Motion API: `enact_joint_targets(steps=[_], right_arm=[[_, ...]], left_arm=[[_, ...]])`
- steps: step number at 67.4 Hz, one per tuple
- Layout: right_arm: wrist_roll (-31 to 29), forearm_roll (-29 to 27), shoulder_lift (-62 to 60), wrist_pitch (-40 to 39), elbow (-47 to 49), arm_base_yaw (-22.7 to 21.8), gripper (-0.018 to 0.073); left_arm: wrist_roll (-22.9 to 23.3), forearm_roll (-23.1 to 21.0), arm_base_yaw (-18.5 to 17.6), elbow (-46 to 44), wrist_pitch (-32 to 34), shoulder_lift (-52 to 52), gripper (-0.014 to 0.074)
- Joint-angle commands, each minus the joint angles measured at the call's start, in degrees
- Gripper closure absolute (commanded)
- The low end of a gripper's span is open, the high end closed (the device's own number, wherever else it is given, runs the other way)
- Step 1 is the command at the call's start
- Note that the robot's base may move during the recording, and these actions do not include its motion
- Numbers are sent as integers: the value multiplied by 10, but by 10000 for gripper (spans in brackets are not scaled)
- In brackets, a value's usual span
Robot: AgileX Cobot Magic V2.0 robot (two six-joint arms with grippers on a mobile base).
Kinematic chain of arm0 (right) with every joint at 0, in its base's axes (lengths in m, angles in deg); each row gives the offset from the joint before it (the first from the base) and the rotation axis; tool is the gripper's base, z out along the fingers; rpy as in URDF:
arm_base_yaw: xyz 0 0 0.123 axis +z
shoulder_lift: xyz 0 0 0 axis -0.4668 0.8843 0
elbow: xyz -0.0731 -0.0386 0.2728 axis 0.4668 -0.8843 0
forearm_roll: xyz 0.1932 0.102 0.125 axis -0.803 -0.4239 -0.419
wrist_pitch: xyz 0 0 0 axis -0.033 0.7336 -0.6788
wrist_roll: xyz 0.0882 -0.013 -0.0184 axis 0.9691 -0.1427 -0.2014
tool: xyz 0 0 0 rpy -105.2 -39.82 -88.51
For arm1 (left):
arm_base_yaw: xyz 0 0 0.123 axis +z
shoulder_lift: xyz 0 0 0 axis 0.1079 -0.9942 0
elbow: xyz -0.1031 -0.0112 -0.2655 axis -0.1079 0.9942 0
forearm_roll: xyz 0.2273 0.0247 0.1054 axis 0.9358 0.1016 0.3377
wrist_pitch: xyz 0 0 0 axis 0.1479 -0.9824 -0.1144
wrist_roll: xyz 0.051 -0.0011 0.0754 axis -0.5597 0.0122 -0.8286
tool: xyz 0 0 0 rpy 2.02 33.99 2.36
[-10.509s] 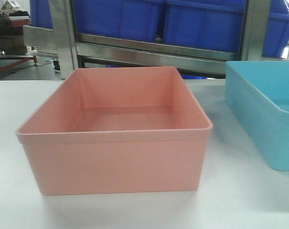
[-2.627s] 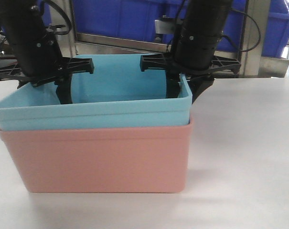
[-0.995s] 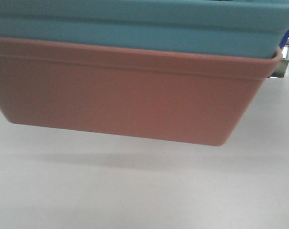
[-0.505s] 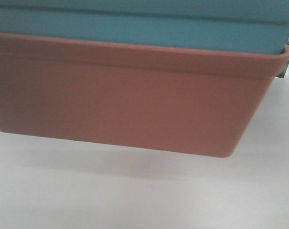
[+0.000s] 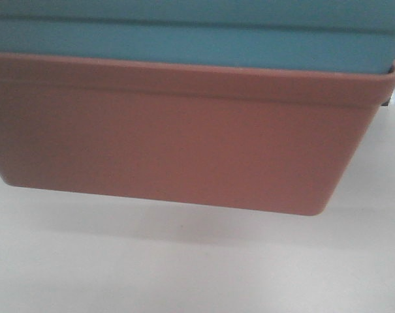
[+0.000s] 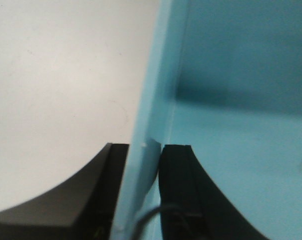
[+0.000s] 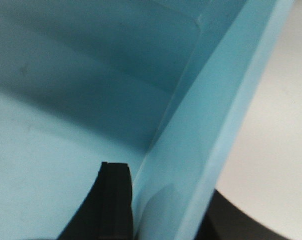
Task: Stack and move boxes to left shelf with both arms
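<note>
**A:** What does the front-facing view show?

**B:** A salmon pink open-topped rectangular plastic bin fills nearly the whole picture. A light blue matte plastic bin sits nested inside it and shows as a blue band above the pink lipped rim. The stack hangs in the air above the plain white table. The pink base is clear of the surface and a soft shadow lies beneath it. The stack is slightly tilted, with its bottom edge lower towards the right of the picture.

**A:** And the left wrist view?

**B:** The left tool straddles a side wall of the blue bin. One black finger is outside the wall, over the table, and the other is inside, over the blue floor. Both press against the thin wall, so the tool is clamped narrow on it.

**A:** Does the pink bin show there?

**B:** No pink shows; only blue plastic and white table.

**A:** What about the right wrist view?

**B:** The right tool grips another wall of the blue bin near an inner corner. One ribbed black finger lies against the inside face. A dark shape on the outside, low in the picture, seems to be the second finger. The wall is pinched between them, so this tool is also closed narrow on the blue bin.
</note>
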Motion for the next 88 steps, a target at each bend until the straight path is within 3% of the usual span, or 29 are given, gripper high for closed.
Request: enact_joint_targets(steps=[1,88], right_arm=[[-18,25,-25,-80,19,3,503],[-18,24,-25,-88,19,3,503]], left_arm=[[-22,20,-16,-23,69,27,605],[-22,22,-16,-23,69,27,605]])
